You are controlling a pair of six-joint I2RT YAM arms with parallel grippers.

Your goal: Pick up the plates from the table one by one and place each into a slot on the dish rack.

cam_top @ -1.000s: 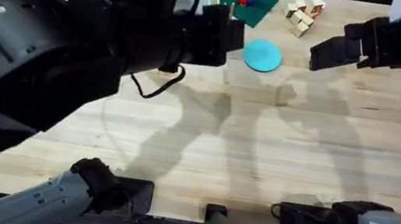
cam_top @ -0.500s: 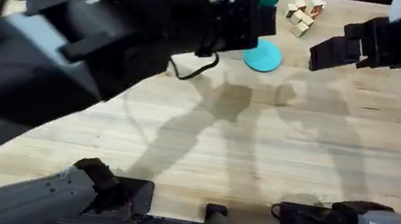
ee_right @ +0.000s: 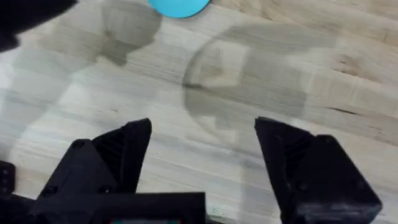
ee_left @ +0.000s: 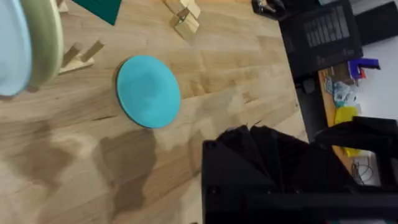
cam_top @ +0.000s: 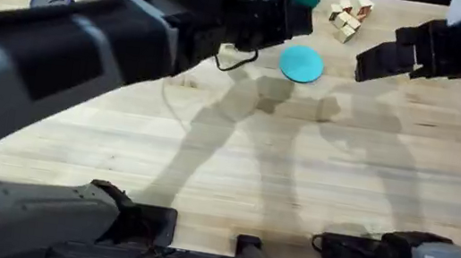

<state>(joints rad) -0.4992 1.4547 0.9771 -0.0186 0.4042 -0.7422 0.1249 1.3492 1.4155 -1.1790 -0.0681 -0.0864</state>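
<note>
Near the far edge of the pale plank bench (cam_top: 315, 168) the flat round sky-blue plate (cam_top: 301, 64) lies untouched, and the right gripper (ee_right: 202, 143), fingers spread wide and empty, hangs still, high and clear of it; the left's fingers I cannot tell.

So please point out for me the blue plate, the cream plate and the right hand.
blue plate (cam_top: 301, 64), overhead view, middle of its flat top.
cream plate (ee_left: 48, 38), left wrist view, its pale rim, standing on edge by wooden pegs.
right hand (ee_right: 203, 144), right wrist view, midway between its two open black fingertips.
</note>
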